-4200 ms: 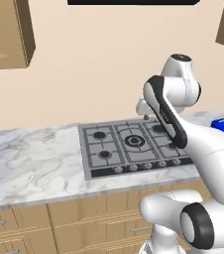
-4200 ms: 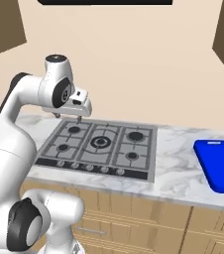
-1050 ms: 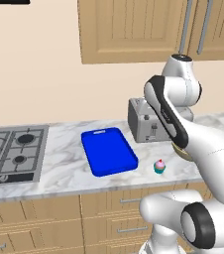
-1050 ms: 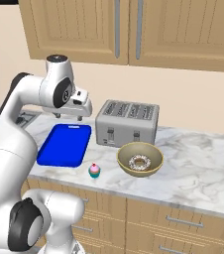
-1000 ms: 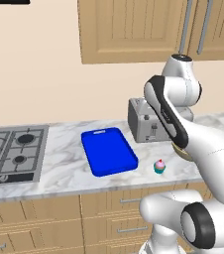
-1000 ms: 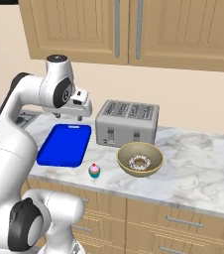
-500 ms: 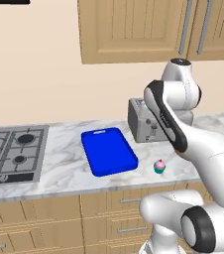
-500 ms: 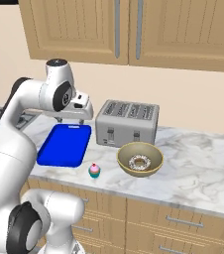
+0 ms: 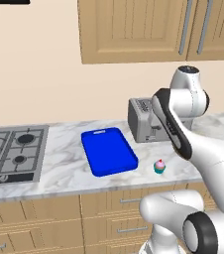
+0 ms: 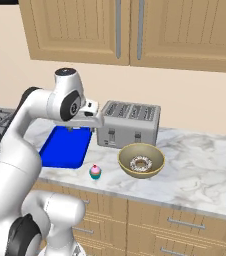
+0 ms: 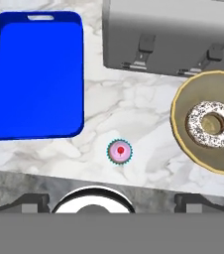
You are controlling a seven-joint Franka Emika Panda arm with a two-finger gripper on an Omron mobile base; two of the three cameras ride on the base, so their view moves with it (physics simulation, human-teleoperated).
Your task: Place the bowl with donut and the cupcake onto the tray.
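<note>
Jaws [image 10: 74, 128]: raised over the worktop [image 11: 134, 99], state cannot be told | cupcake [image 11: 119, 151]: on marble straight ahead of jaws | tray [image 11: 34, 74]: to one side of cupcake, apart | bowl [image 11: 210, 130]: opposite side, donut [image 11: 213, 124] inside, just before toaster [image 11: 173, 34] | nothing gripped.
</note>
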